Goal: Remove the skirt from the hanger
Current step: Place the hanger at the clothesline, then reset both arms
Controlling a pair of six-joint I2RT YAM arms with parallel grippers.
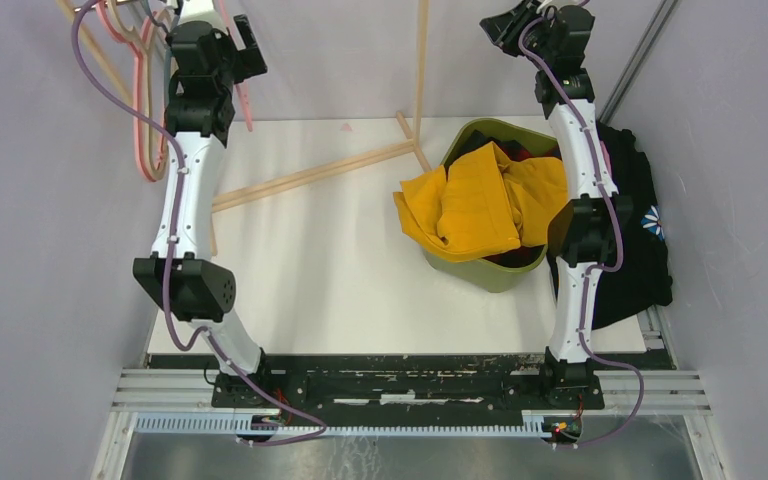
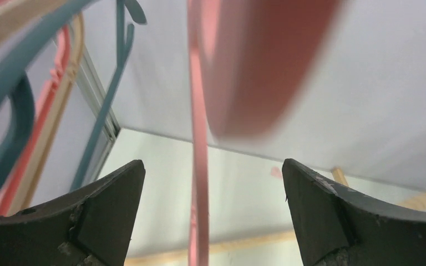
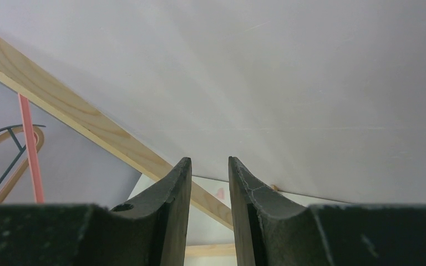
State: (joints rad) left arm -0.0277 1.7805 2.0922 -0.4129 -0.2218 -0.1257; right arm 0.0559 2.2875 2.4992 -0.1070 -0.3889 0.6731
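Top external, one basket [image 1: 498, 274], left end effector [image 2: 213, 166] gaping, right end effector [image 3: 209, 162] ajar

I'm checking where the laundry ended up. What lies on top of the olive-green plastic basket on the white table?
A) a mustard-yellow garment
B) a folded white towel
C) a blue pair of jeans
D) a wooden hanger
A: in the top view a mustard-yellow garment lies bunched across the olive-green plastic basket, hanging over its left rim.
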